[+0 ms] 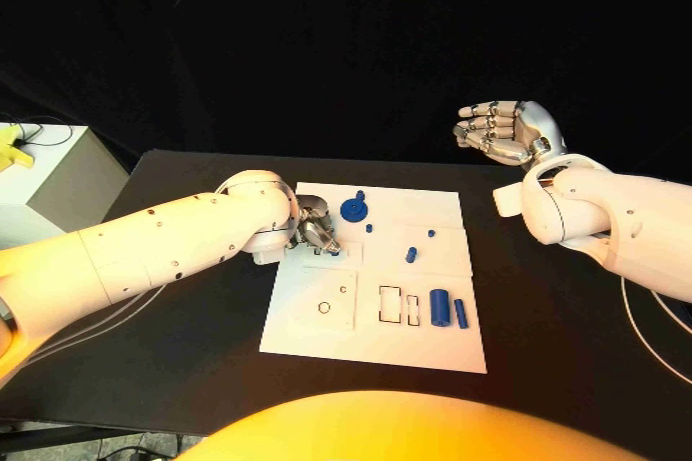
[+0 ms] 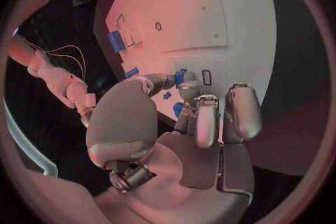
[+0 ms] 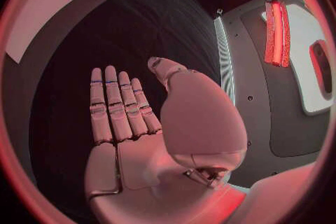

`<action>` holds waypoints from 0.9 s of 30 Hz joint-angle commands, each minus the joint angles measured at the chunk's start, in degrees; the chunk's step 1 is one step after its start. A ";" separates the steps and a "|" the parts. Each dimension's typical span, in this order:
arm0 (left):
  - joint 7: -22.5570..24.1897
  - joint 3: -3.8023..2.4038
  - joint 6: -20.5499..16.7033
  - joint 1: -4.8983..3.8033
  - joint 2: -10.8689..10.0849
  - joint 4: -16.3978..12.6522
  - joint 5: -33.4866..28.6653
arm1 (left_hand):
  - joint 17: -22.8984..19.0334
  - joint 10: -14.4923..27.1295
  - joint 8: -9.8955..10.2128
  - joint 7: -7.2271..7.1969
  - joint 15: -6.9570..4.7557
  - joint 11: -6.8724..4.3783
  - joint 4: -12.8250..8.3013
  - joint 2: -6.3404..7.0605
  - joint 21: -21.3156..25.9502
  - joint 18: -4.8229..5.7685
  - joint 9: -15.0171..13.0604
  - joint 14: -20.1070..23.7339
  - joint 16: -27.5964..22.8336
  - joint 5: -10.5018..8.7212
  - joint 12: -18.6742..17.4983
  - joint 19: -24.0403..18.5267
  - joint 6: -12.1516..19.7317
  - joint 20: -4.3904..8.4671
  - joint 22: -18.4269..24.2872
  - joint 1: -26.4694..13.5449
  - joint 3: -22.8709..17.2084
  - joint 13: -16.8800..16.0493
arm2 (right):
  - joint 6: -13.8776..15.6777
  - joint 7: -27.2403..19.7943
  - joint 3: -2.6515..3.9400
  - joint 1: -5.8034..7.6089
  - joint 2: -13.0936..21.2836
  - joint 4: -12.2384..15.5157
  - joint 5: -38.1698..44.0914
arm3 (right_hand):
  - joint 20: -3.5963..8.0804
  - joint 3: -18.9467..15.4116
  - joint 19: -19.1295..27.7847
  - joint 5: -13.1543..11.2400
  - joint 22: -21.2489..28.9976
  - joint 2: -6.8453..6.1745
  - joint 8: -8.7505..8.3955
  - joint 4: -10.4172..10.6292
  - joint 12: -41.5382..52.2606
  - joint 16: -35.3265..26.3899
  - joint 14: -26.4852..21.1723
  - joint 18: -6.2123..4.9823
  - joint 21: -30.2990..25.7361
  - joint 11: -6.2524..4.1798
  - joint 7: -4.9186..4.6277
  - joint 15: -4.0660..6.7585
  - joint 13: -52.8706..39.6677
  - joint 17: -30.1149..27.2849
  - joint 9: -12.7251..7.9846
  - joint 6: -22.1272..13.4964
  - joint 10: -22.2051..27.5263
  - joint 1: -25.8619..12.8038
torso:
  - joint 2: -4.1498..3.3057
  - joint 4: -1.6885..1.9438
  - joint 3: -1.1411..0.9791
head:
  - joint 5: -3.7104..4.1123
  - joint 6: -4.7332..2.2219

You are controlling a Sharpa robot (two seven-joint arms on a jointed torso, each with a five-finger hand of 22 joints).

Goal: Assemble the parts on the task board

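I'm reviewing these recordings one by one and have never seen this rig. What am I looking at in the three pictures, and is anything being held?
This is a robot with two white arms, each ending in a silver hand. The square picture looks down from its head at a black table. The two round pictures come from cameras at the wrists, behind each hand.

On the table lies a white board with outlined slots. Small blue parts rest on it, including a round blue piece near its far edge.

The left hand reaches over the board's left side, its fingertips down among small blue parts; whether it grips one I cannot tell. The right hand is raised off to the right, away from the board, fingers apart and holding nothing.
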State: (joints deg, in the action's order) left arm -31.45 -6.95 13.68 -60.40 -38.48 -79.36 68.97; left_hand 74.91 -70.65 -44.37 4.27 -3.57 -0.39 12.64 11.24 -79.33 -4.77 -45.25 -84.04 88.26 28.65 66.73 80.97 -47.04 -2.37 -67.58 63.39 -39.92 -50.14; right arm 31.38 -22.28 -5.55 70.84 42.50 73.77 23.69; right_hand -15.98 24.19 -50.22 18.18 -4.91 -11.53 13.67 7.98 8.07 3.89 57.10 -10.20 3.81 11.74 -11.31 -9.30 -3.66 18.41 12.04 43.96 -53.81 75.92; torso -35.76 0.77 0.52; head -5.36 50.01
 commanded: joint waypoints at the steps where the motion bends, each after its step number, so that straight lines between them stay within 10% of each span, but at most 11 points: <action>1: -0.89 0.36 3.89 0.40 0.43 0.10 0.41 | 12.76 -0.39 -0.15 -0.32 -0.55 -0.18 -13.46 -0.41 -0.32 0.33 0.05 -5.24 0.27 0.29 0.22 0.12 -0.42 0.19 -0.10 -0.11 -13.88 -0.03 | -0.93 -0.68 0.01 0.00 0.03 0.13 0.24 | 0.03 0.02 -0.29 0.23 0.05 -0.01 -0.32 -0.27 -0.37 -0.17 -0.35 -0.31 -0.08 0.30 -4.17 -0.24 0.05 -0.05 -0.08 0.29 -0.15 -0.41 | 0.03 0.03 0.00 | -0.04 -0.01; 27: -1.01 0.56 1.69 0.39 1.68 1.32 0.56 | 13.47 -2.99 -0.39 -1.24 -0.95 -0.82 -11.04 -2.49 -0.27 0.40 -0.38 -5.47 0.73 -0.98 1.88 0.26 -1.46 0.51 -0.38 -2.40 -8.96 -2.55 | -0.96 -0.17 0.01 -0.01 0.12 0.18 0.32 | 0.00 -0.01 -0.23 0.37 0.21 0.03 -0.38 -0.37 -0.58 -0.18 -0.40 -0.30 -0.11 0.35 -4.23 -0.28 0.05 -0.25 -0.13 0.33 -0.25 -0.44 | -0.04 0.02 0.03 | 0.35 -0.01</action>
State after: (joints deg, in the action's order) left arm -31.99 -6.88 14.43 -60.63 -37.08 -78.10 69.72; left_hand 74.91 -73.25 -44.83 3.37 -3.99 -1.13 11.82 9.42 -79.33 -4.77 -45.62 -84.05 88.76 27.94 68.27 81.18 -48.53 -2.15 -67.95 60.79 -39.10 -52.61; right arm 31.12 -22.12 -5.56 70.82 42.63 73.89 23.71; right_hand -15.98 24.20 -50.22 18.18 -4.75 -11.53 13.68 7.98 7.83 3.89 56.89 -10.20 3.81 11.94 -11.31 -9.51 -3.67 18.20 12.00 43.96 -54.02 75.93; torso -35.79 0.76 0.54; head -5.06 50.01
